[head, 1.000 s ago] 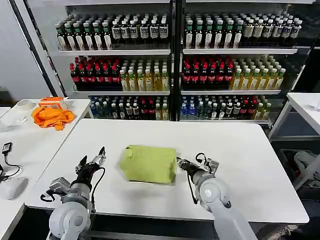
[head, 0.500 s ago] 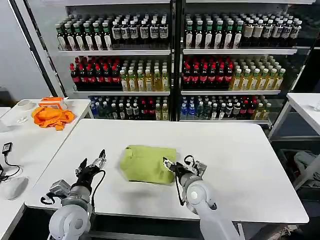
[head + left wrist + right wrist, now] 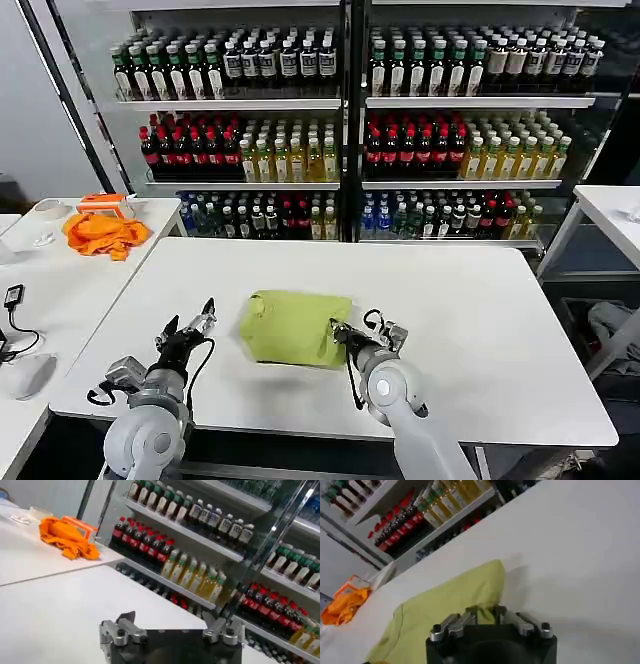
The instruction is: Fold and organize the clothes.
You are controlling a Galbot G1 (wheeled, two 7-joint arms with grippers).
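Glass-fronted drink coolers (image 3: 345, 120) packed with bottles fill the far wall, and a second surface (image 3: 60, 270) at the left carries an orange cloth (image 3: 103, 233) that is no part of the job. Nearer, the broad white surface (image 3: 480, 300) holds the T-shirt (image 3: 293, 326), a yellow-green bundle already folded into a compact rectangle, lying flat about midway between the near and far edges and a little left of centre.

At the bundle's right edge sits the right pincer (image 3: 336, 331), its fingers drawn close together on the fabric; the right wrist view shows cloth rising between the tips, so it looks clenched on the T-shirt's edge. The left pincer (image 3: 187, 328) hangs just left of the bundle, apart from it, fingers spread and released.

The step in hand appears to be a final fold or tidy of the right side. To do it well, the grip should take the full stack of layers, lift only slightly, and carry the edge straight leftward so the lower layers do not drag or skew.
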